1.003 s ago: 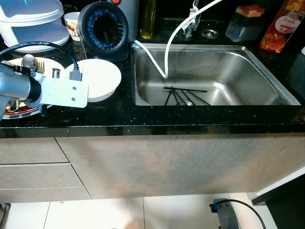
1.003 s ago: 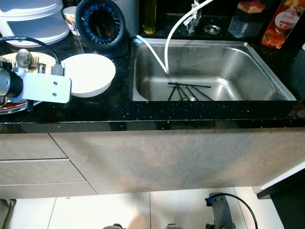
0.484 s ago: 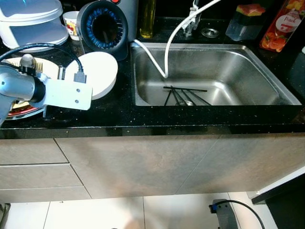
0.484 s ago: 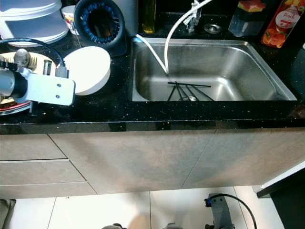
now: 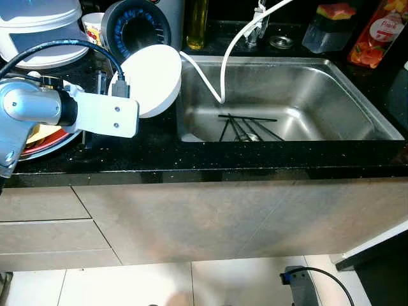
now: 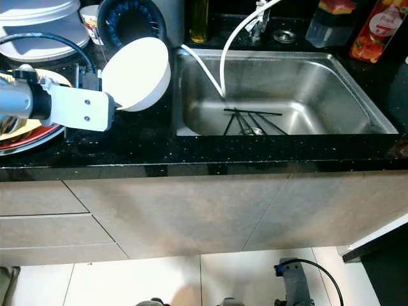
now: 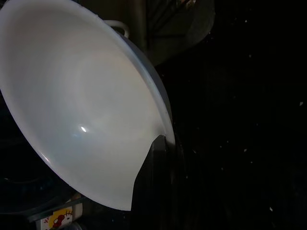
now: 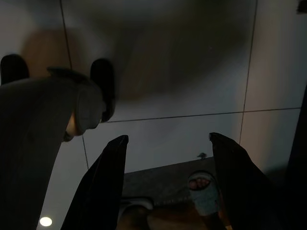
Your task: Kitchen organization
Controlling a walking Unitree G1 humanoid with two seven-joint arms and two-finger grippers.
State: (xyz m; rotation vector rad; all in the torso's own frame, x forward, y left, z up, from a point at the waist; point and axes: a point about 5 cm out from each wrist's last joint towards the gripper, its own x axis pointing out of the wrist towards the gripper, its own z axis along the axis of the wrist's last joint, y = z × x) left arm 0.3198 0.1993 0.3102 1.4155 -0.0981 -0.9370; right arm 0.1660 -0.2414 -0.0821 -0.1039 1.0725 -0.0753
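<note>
While tilted: the bowl (image 5: 152, 79) is hanging over the counter (image 5: 191, 156) beside the sink (image 5: 331, 76).
Left gripper (image 7: 160, 158): is clamping the bowl's rim.
Right gripper (image 8: 168, 187): is hanging with fingers apart.

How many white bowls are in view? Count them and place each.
1: the white bowl, tilted and held off the counter by the left gripper, beside the sink's left edge. Others may be hidden.
</note>
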